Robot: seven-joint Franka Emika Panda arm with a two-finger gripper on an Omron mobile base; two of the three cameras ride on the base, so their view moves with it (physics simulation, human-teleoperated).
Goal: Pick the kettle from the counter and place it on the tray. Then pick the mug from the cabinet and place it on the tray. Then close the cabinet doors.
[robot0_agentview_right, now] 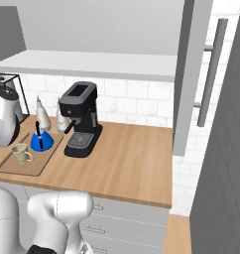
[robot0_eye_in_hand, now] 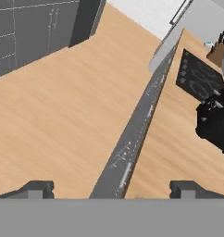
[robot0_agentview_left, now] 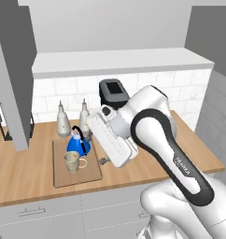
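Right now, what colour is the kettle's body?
Bright blue; the kettle shows best in the left base view.

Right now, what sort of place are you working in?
A kitchen, rendered: a wooden counter over grey drawers, a tiled backsplash, and a black coffee machine beside the tray holding the kettle and mug.

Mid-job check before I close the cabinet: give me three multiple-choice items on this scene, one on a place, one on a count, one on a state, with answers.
1. Where is the mug?
A. on the tray
B. on the cabinet shelf
C. on the coffee machine

2. How many white-grey bottles stand behind the kettle?
A. one
B. two
C. four

3. How does the right cabinet door stand?
A. shut flat
C. taken off
B. swung open

Answers: 1 A, it stands on the board beside the kettle. 2 B, two stand by the wall. 3 B, its edge juts out over the counter.
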